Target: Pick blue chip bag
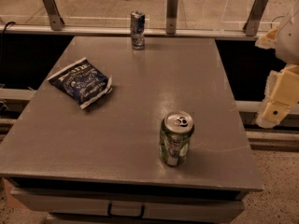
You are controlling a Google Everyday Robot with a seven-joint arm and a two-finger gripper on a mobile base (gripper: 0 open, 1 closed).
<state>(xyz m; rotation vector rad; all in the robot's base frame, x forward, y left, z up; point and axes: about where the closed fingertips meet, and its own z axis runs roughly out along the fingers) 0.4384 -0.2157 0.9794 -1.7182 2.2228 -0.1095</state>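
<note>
Gripper [279, 99] beyond right edge, could not tell spread or pressed; had to clear green can [176, 138], descend onto blue chip bag [80, 82] by left edge

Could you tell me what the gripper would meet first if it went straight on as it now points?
The gripper hangs beyond the table's right edge, pointing roughly downward. Straight on, it would probably meet the ledge beneath it, not the blue chip bag across the table; depth is unclear.
</note>
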